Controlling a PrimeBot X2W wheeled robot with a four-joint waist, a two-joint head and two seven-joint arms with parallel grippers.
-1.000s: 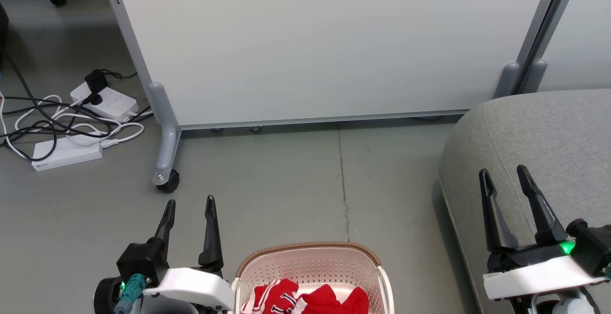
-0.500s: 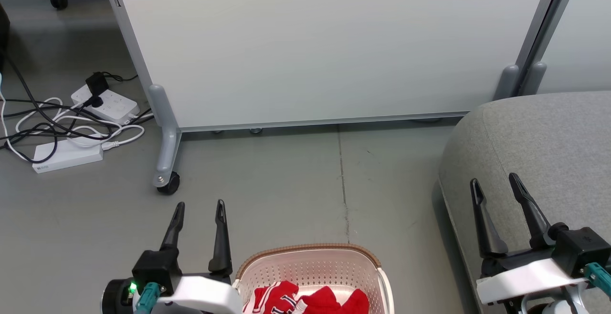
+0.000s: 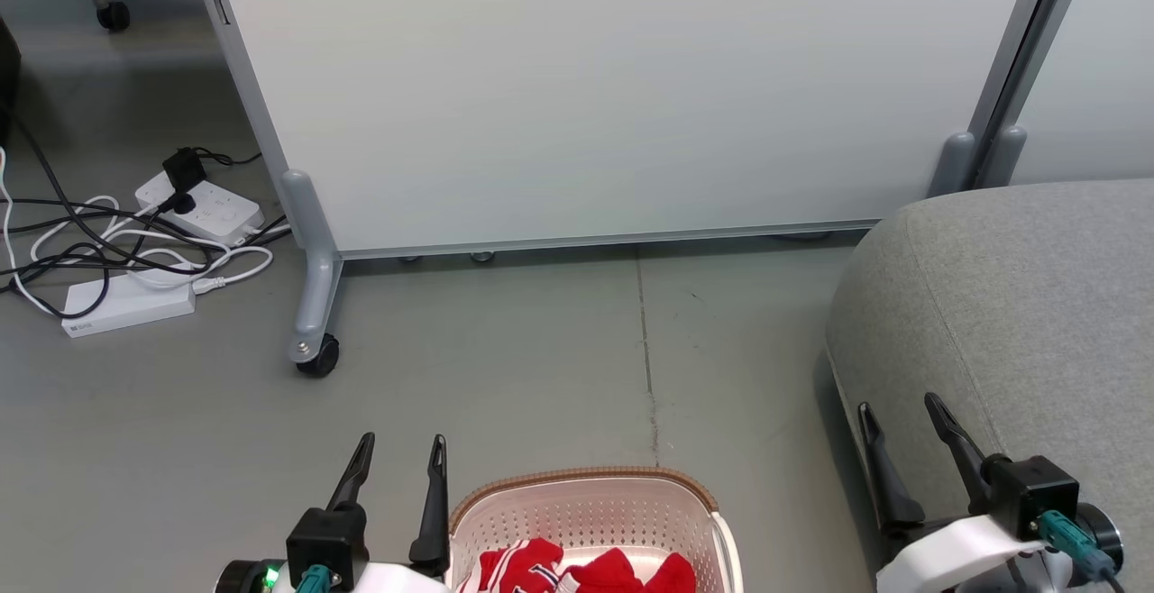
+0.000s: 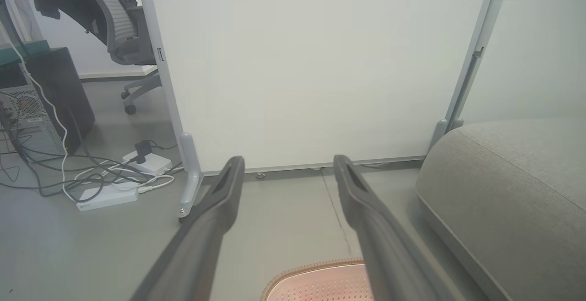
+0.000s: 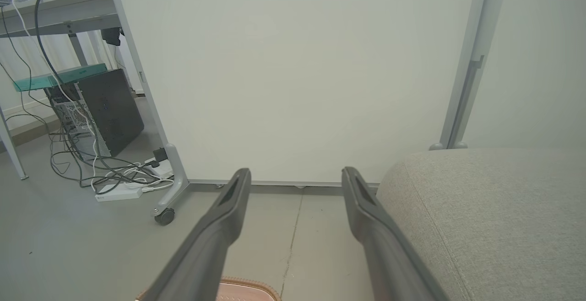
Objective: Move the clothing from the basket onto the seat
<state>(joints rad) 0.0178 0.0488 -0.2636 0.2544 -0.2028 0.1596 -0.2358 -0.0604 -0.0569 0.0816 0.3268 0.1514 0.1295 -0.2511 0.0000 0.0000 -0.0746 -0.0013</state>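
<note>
Nothing moved yet: clothing (image 3: pixel 541 570) in basket (image 3: pixel 586 476), none on seat (image 3: pixel 1019 305) at right. Left gripper (image 3: pixel 403 442) and right gripper (image 3: pixel 899 405) spread wide, empty.

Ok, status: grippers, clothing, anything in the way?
Left gripper open, empty, beside basket. Right gripper open, empty, by sofa. Red clothing in basket. No obstacle seen between.

At lower left, the left tool (image 3: pixel 403 438) has two long, tapered dark fingers (image 3: pixel 434 503) on a black block (image 3: pixel 326 534), beside a green light (image 3: pixel 268 581) and a teal plug (image 3: pixel 311 579). At lower right, the right tool (image 3: pixel 898 402) has the same fingers and a black housing (image 3: pixel 1028 492) with a teal connector (image 3: pixel 1059 530), above a smooth white shell (image 3: pixel 947 552).
</note>
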